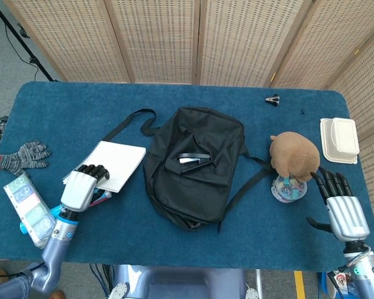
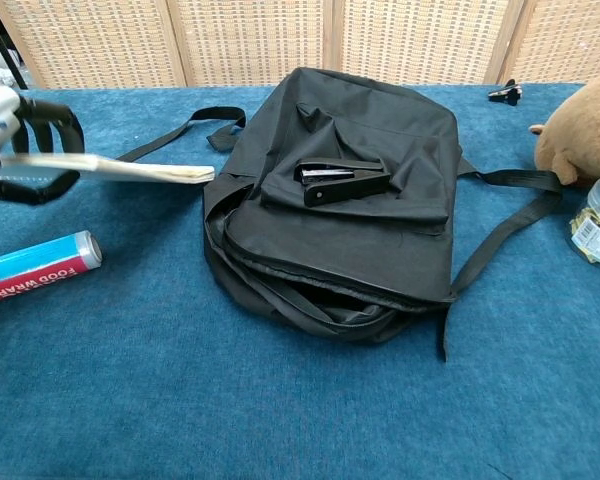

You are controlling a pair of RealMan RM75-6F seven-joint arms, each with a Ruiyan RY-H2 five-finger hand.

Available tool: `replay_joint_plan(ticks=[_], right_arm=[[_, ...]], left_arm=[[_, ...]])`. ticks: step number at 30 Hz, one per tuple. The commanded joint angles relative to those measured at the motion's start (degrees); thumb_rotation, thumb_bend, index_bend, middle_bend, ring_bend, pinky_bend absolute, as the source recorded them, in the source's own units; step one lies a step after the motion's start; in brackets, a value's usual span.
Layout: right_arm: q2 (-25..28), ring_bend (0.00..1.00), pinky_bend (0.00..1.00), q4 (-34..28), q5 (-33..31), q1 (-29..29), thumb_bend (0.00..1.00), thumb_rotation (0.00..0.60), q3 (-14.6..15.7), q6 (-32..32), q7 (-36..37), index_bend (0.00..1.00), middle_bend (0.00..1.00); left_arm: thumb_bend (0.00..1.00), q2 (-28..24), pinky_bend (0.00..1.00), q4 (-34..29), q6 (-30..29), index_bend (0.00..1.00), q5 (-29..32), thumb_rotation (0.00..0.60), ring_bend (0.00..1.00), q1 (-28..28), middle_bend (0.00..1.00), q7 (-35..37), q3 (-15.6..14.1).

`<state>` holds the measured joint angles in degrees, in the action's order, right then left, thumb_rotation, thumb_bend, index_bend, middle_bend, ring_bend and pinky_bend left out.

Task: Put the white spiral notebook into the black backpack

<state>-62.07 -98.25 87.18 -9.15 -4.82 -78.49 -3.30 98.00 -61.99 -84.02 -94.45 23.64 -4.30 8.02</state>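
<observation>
Chest view: left hand (image 2: 20,140) holds white spiral notebook (image 2: 130,169) aloft.

Blue carpet-covered tabletop (image 1: 62,112) with rounded corners. Directly behind it stands a folding screen of beige woven-cane panels (image 1: 156,37) in pale wooden frames. Grey floor (image 1: 6,62) visible left of the screen. Lighting even.

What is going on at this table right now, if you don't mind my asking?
The robot's left hand grips the white spiral notebook by one edge and holds it lifted off the blue table, beside the black fabric backpack. A black stapler lies on top of the backpack. The right hand is open near the brown plush toy.
</observation>
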Motion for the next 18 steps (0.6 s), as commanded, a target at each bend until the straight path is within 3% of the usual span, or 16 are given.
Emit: replay_joint_plan(ticks=[1, 7, 18], right_arm=[[4.08, 0.00, 0.00, -6.58, 1.73, -6.00, 0.00, 0.600, 0.88, 10.22, 4.63, 0.00, 0.00], [6.56, 0.00, 0.00, -11.99, -0.54, -15.42, 0.00, 0.600, -0.23, 25.25, 7.67, 0.03, 0.00], [1.74, 0.04, 0.02, -15.23, -8.34, -23.54, 0.00, 0.600, -3.93, 32.75, 6.45, 0.17, 0.13]], left_arm=[[0.50, -4.34, 0.57, -4.70, 1.71, 0.76, 1.45, 0.600, 0.52, 2.32, 0.57, -1.02, 2.82], [0.50, -10.75, 0.57, -11.61, 4.82, 0.76, 3.93, 0.600, 0.52, 4.68, 0.57, -2.93, 5.73], [0.50, -13.56, 0.57, -12.92, 6.03, 0.76, 5.94, 0.600, 0.52, 6.36, 0.57, -3.55, 6.76]])
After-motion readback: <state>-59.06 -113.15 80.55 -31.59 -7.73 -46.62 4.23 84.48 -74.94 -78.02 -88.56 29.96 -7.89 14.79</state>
